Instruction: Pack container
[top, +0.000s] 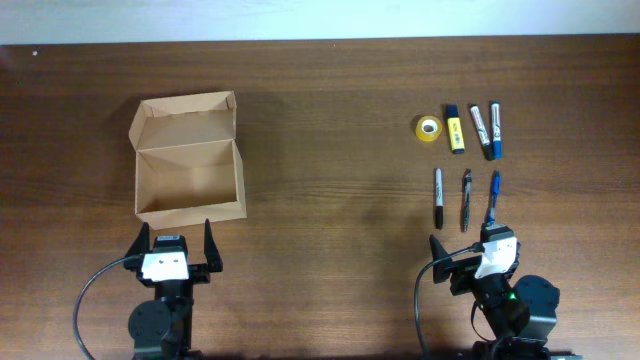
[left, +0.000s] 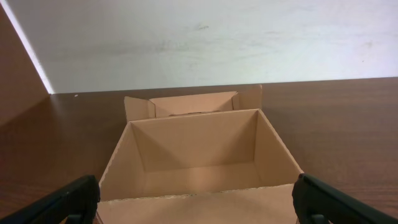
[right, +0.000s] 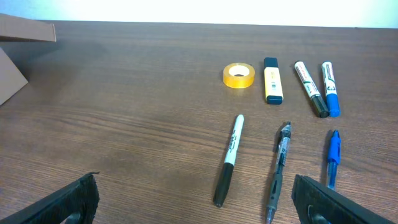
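The tan cardboard container (top: 190, 180) stands open at the left of the table, its flap lid (top: 185, 118) folded back on the far side; it looks empty. In the left wrist view the container (left: 199, 149) fills the middle. My left gripper (top: 176, 243) is open and empty just in front of its near wall (left: 199, 205). At the right lie a yellow tape roll (top: 428, 128), a yellow highlighter (top: 455, 129), two markers (top: 483, 132), a black-capped marker (top: 438, 196), a grey pen (top: 466, 199) and a blue pen (top: 493, 197). My right gripper (top: 466, 249) is open and empty just in front of the pens (right: 196, 205).
The table is dark brown wood (top: 330, 200) with a white wall behind its far edge. Bare wood lies between the container and the pens. Cables run from both arm bases at the front edge.
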